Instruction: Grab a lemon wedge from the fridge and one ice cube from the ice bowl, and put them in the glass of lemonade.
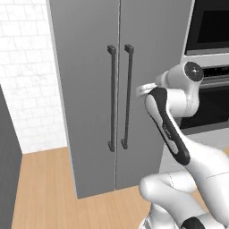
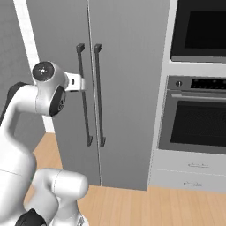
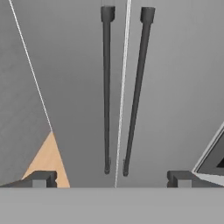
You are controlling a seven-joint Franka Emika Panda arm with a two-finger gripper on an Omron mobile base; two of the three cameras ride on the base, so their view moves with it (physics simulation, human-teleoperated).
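Spread wide, my fingers (image 3: 43, 178) face the shut fridge (image 1: 89, 112), lined up with its two handles (image 3: 106, 87) for a pull.

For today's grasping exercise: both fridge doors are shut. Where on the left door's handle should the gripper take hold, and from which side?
Grip the left handle mid-bar, coming straight from the front. The open gripper can straddle the slim vertical bar standing off the fridge.

The fridge (image 1: 89, 112) is plain matte grey, its two bar handles (image 1: 120, 98) dark charcoal (a thin pale seam runs between the doors). To its right the wall oven (image 2: 196, 114) has black glass in silver-grey trim. The floor (image 1: 44, 188) is light orange-tan wood planks; the left wall (image 1: 24, 71) is white tile.
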